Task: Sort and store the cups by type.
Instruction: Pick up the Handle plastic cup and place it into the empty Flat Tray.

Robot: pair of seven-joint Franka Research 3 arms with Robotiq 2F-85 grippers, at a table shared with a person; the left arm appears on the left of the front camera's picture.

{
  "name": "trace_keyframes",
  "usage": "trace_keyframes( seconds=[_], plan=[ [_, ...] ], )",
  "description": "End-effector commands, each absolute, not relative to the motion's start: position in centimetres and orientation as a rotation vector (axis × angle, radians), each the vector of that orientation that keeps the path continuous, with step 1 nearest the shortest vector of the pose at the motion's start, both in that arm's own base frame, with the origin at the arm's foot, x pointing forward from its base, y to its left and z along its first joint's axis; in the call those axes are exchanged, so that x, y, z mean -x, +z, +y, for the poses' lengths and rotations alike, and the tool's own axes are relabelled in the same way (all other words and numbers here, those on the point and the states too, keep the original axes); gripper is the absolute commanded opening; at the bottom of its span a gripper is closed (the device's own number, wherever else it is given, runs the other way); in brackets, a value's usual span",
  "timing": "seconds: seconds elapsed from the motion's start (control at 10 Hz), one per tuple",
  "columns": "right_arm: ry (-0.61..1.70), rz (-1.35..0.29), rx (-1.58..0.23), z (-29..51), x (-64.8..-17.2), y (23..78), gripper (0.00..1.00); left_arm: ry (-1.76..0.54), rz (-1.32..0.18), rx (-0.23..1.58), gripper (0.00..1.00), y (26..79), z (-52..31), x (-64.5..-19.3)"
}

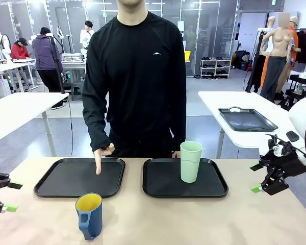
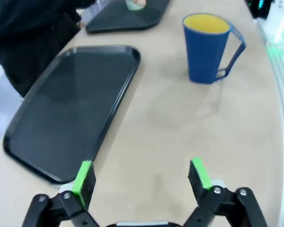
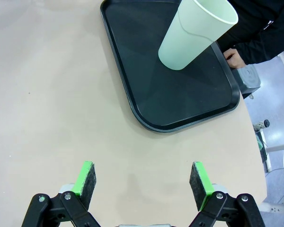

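Front view shows the person's hand (image 1: 99, 159) pointing into the left tray (image 1: 56, 186); wrist views show both grippers (image 2: 141, 176) (image 3: 144, 177) released, fingers (image 2: 84, 177) grasping nothing, the mug (image 2: 207, 47) beside that tray.

The table (image 1: 204, 219) is viewed frontally towards the person (image 1: 137, 76); it is viewed closely from each wrist, trays shared.

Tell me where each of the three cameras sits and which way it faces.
Front view: on the robot's side, facing across the table at the person pointing a hand into the left tray; left gripper and right gripper at the edges.
Left wrist view: above its open green pads, facing the blue mug.
Right wrist view: above its open pads, facing the mint tumbler in the right tray.
Shared: the front view also shows mug and tumbler.
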State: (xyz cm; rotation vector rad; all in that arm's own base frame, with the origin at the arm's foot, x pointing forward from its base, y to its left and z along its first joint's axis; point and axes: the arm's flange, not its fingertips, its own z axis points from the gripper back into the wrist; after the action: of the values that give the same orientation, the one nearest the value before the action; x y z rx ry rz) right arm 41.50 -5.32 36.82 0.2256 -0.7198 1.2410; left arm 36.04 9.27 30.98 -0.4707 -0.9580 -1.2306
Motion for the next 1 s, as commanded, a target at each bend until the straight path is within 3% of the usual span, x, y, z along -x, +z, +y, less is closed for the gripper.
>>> trace_keyframes(
  seconds=[0.0,0.4,0.6,0.7,0.9],
  plan=[
    [1.239,-0.722,-0.226,-5.3,-41.7,36.7,1.00,-1.205,-1.011,0.597,1.00,27.5,8.1,-33.6],
    [1.239,-0.722,-0.226,-5.3,-41.7,36.7,1.00,-1.123,-1.075,0.829,1.00,27.4,7.4,-33.4],
    [1.239,-0.722,-0.226,-5.3,-41.7,36.7,1.00,-1.101,-1.115,0.851,1.00,27.5,6.5,-33.6],
    [1.239,-0.722,-0.226,-5.3,-41.7,36.7,1.00,-1.012,-1.061,0.810,1.00,27.6,6.6,-34.5],
    [1.239,-0.722,-0.226,-5.3,-41.7,36.7,1.00,-1.135,-1.081,0.840,1.00,27.4,7.1,-33.9]
  ],
)
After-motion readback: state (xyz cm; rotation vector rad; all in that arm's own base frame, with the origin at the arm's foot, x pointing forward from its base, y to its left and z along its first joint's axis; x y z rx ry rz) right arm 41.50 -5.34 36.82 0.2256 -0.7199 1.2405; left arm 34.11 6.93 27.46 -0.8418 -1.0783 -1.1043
